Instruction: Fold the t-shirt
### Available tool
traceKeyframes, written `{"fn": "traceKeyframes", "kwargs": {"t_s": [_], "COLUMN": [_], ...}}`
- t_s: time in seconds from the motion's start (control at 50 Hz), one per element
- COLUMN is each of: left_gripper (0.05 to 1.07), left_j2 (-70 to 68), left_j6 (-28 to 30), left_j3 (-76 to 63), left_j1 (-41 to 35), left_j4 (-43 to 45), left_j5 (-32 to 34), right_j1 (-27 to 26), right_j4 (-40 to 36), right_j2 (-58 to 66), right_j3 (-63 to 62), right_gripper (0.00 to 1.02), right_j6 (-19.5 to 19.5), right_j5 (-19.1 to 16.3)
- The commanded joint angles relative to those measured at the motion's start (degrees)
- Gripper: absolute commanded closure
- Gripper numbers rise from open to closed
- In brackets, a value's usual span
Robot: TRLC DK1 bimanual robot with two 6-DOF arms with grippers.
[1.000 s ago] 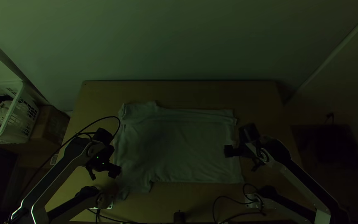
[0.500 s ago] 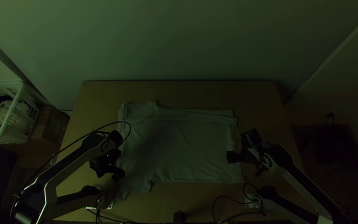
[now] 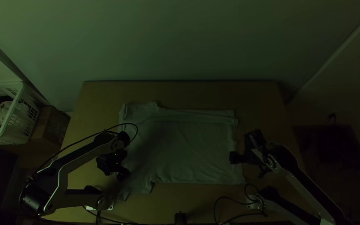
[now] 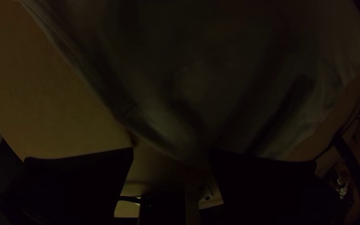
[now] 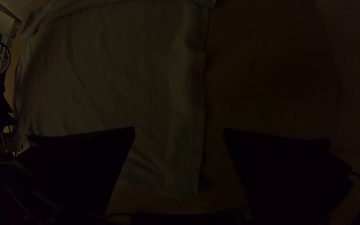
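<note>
The light t-shirt (image 3: 184, 146) lies spread on the table, its far long edge folded over in a narrow strip, with sleeves toward the left. My left gripper (image 3: 119, 175) is over the shirt's near left part in the top view; in the left wrist view the left gripper (image 4: 171, 154) stands open above the cloth (image 4: 213, 91). My right gripper (image 3: 246, 162) is at the shirt's right hem. In the right wrist view the right gripper (image 5: 179, 133) is open, its fingers on either side of the hem's line, and the shirt (image 5: 117, 75) lies flat below.
The wooden table (image 3: 180, 92) extends beyond the shirt on its far side and to the right. A white basket (image 3: 19, 114) holding cloth stands off the table's left side, next to a cardboard box (image 3: 48, 127). Black cables (image 3: 230, 200) loop near the front edge.
In the top view, my left gripper has shifted to the right, farther over the shirt's near left part. My right gripper has moved slightly to the right. The shirt lies as before.
</note>
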Motion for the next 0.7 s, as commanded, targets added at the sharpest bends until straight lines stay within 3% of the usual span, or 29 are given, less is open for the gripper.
{"fn": "traceKeyframes", "kwargs": {"t_s": [0.0, 0.04, 0.14, 0.46, 0.54, 0.68], "left_gripper": [0.35, 0.49, 1.05, 1.04, 1.04, 1.04], "left_j2": [2.8, 2.9, 1.0, -3.1, -3.7, -5.0], "left_j6": [-0.5, -0.6, -0.5, 1.3, 1.3, 1.3], "left_j3": [-1.6, -1.4, -0.7, -0.3, 0.7, 2.0], "left_j1": [-0.5, -0.7, -1.1, -1.4, -1.3, -1.2], "left_j4": [-0.2, -0.1, 3.3, 2.9, 2.0, 1.1], "left_j5": [0.9, 0.9, 1.0, 1.8, 1.8, 1.8], "right_j1": [-1.3, -2.0, -2.5, -3.5, -3.5, -3.5], "right_j4": [-1.9, -2.3, -2.5, -4.1, -4.6, -7.0], "right_j2": [-0.9, -0.9, -0.7, 5.3, 7.2, 10.9], "right_j3": [0.5, 0.2, -1.2, -4.0, -3.9, -3.0], "right_gripper": [0.05, 0.05, 0.06, 0.08, 0.13, 0.13], "right_j6": [-0.9, -1.5, -2.0, -2.8, -3.2, -4.3], "right_j5": [-0.6, -0.7, -0.9, -4.4, -4.4, -4.9]}}
